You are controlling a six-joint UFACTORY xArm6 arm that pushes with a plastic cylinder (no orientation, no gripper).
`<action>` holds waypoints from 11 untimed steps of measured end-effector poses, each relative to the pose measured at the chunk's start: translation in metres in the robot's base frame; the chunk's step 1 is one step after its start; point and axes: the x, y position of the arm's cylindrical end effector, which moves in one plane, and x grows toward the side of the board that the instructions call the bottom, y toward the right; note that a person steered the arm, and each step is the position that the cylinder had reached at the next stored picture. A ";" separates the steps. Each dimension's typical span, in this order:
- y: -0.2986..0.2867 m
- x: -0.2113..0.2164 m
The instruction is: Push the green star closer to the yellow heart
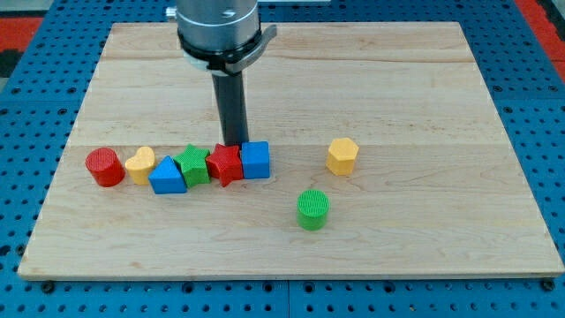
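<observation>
The green star lies in a row of blocks at the view's lower left. The yellow heart is two places to its left, with a blue block between and slightly below them. A red star touches the green star's right side. My tip stands just above the seam between the red star and a blue cube, close to or touching their top edges. The rod rises straight up from it to the arm's grey head at the view's top.
A red cylinder ends the row at the left, next to the yellow heart. A yellow hexagon block sits to the right of the row. A green cylinder lies below it. The wooden board rests on a blue pegboard.
</observation>
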 end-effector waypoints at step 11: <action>-0.076 0.032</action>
